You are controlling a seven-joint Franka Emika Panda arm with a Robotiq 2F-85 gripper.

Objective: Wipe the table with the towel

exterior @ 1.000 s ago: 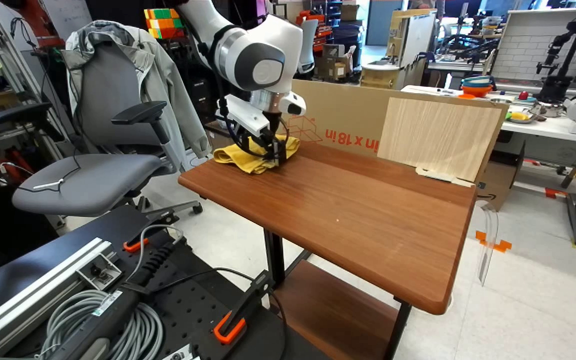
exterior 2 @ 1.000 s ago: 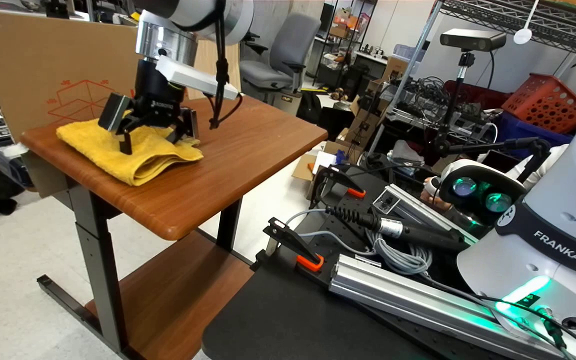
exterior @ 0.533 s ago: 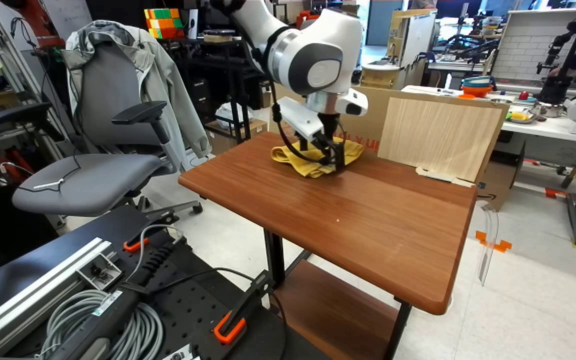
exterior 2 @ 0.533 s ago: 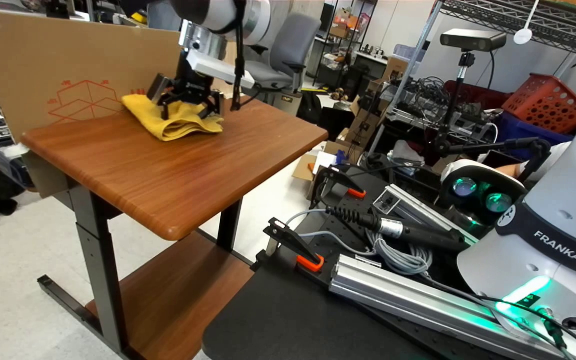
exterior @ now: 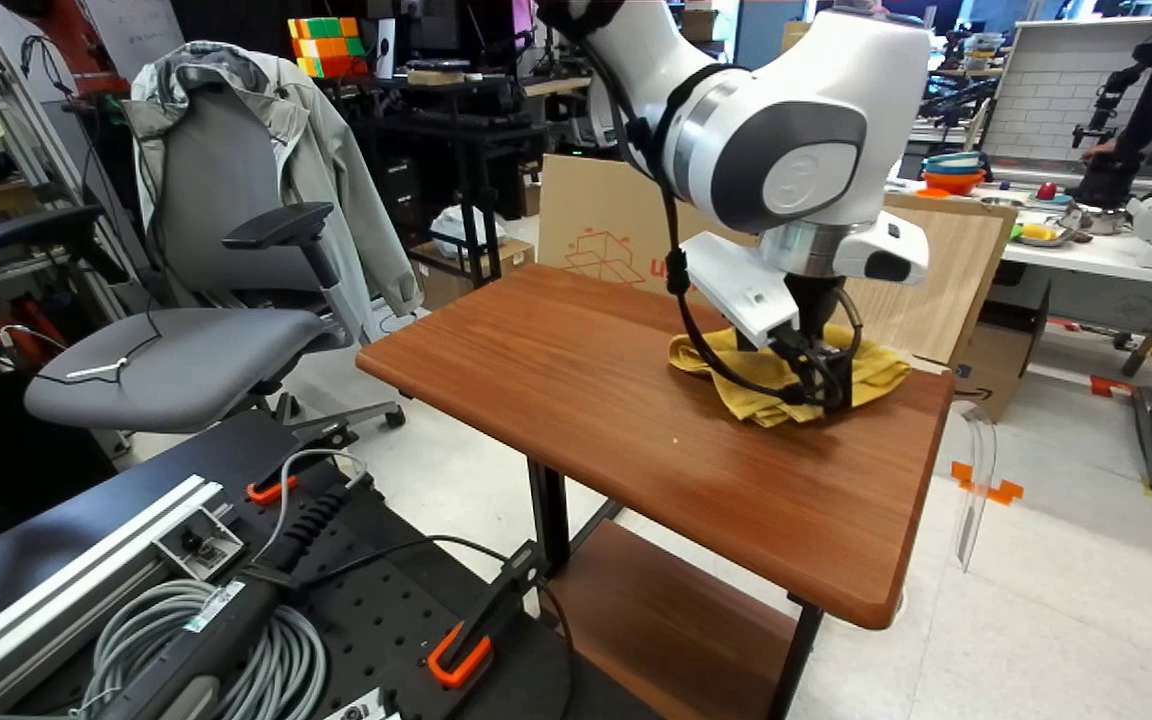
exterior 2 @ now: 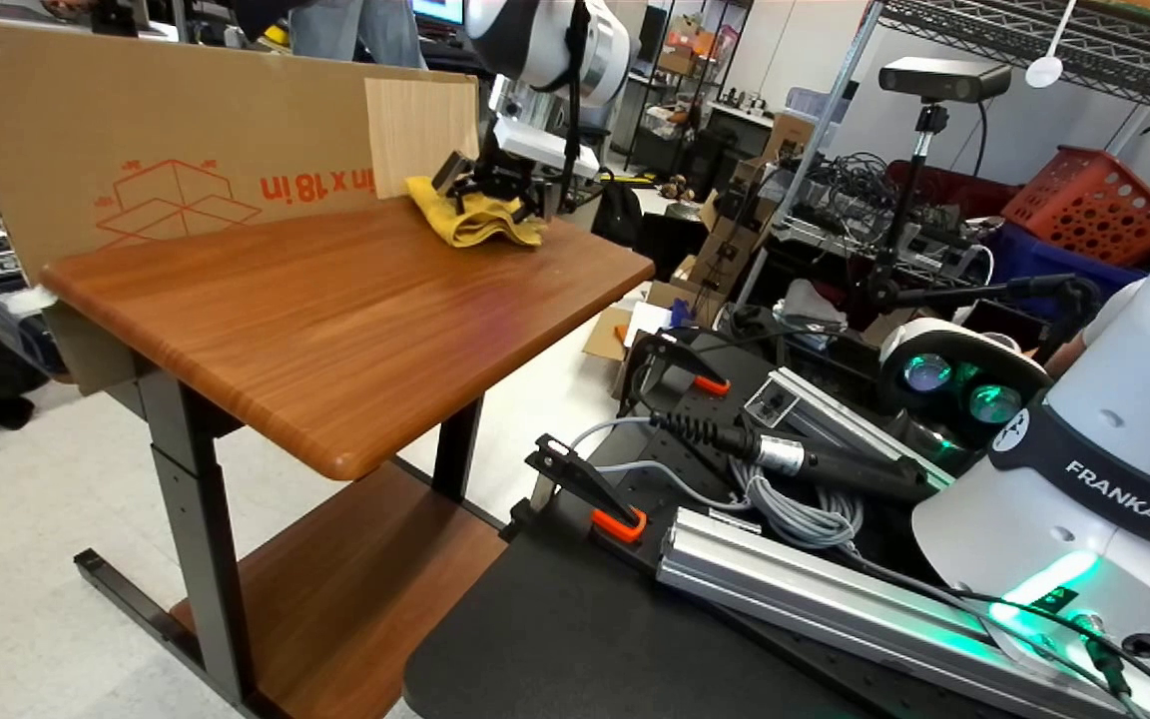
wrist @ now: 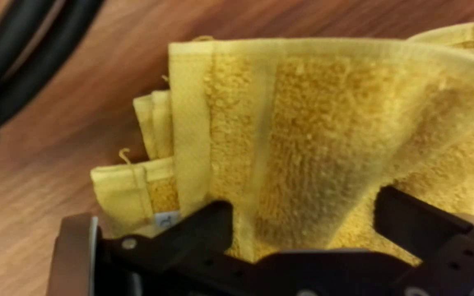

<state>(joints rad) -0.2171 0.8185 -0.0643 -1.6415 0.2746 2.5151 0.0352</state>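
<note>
A folded yellow towel (exterior: 881,372) lies on the brown wooden table (exterior: 576,370), near the corner by the wooden panel. In an exterior view the towel (exterior 2: 475,230) is at the table's far right end (exterior 2: 315,320). My gripper (exterior: 791,370) points down onto the towel's middle; the gripper also shows over it in an exterior view (exterior 2: 491,203). In the wrist view the black fingers of my gripper (wrist: 305,207) stand well apart, with the towel (wrist: 323,102) spread beneath and between them. No pinched fold shows. The finger ends touch or nearly touch the cloth.
A cardboard sheet (exterior: 606,225) stands along the table's back edge, with a light wood panel (exterior: 921,300) against it. A grey chair (exterior: 186,365) stands beside the table. A black bench with orange-tipped clamps (exterior: 461,655) and coiled cable is in front.
My gripper and the towel have slid together along the table, from the end near the grey jacket chair toward the wood panel end. The fingers stay apart and the towel stays bunched.
</note>
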